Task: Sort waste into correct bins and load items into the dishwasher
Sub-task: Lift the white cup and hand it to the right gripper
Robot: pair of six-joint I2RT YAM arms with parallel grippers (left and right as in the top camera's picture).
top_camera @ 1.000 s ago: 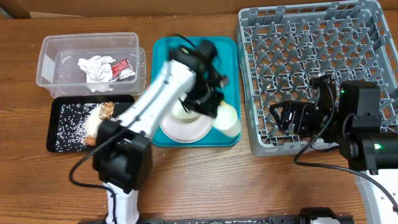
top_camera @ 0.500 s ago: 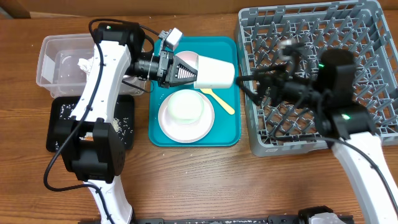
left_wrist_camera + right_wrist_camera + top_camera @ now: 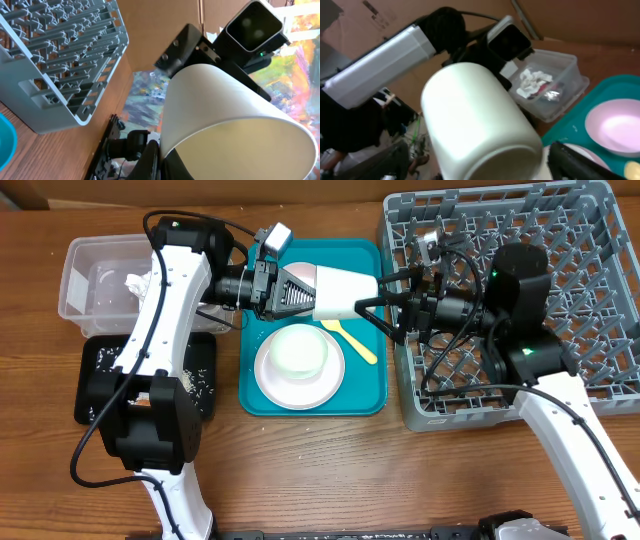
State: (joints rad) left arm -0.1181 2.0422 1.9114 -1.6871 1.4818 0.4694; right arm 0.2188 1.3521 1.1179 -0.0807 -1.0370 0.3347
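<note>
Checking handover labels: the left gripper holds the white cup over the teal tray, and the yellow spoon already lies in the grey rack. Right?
Not quite. The spoon lies on the teal tray beside the plate, not in the rack, as the overhead view shows. The left gripper does hold the cup over that tray.

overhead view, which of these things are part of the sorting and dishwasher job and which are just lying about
Part of the job: cup in the left gripper, bowl, plate, yellow spoon, dish rack, clear tub, napkin, black tray, rice grains.

Just lying about: teal tray under the dishes, cardboard at the top-left corner.
</note>
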